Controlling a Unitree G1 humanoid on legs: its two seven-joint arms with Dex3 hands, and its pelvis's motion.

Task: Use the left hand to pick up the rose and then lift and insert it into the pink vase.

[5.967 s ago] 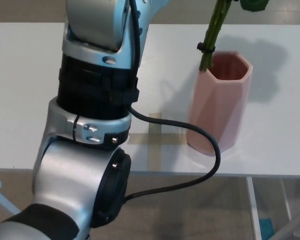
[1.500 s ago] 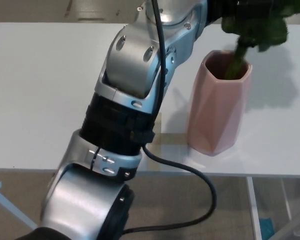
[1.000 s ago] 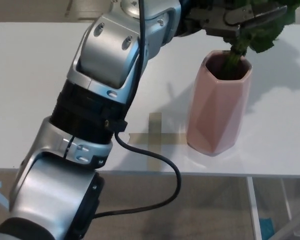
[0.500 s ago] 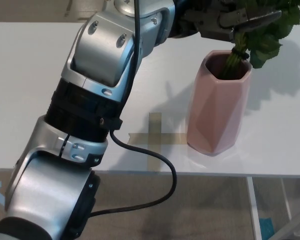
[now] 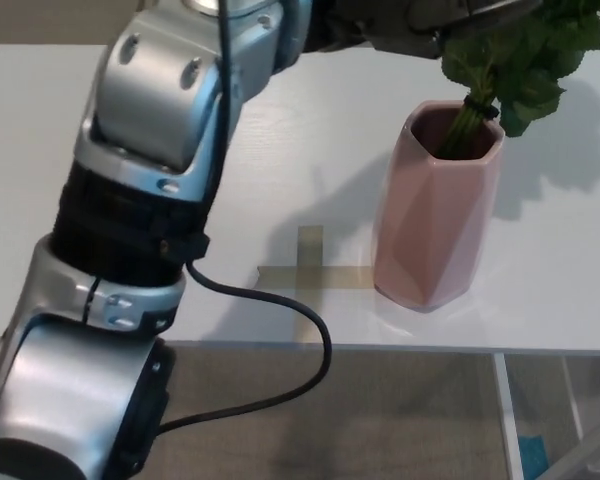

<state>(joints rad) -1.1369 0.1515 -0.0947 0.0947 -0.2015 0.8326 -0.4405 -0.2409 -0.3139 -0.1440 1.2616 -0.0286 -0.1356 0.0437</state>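
Since half a second ago, my left arm [image 5: 150, 170] is swinging toward the left of the picture, and the rose stems are sitting at the same height in the vase. Starting at the left, I am seeing my silver and black forearm filling that side, with a black cable [image 5: 280, 340] looping from it past the front edge of the white surface [image 5: 70, 250]. Further along, a cross of tan tape [image 5: 310, 275] is lying on the surface just beside the vase's base. At the top, my left hand [image 5: 420, 18] is reaching across toward the rose's leaves, mostly cut off by the picture's edge, and it is letting go of the rose. To the right, the pink vase [image 5: 435, 215] is standing upright on the surface. The rose [image 5: 515, 55] is standing in its mouth, green stems bound by a dark tie at the rim, leaves spreading above; its bloom is out of view.
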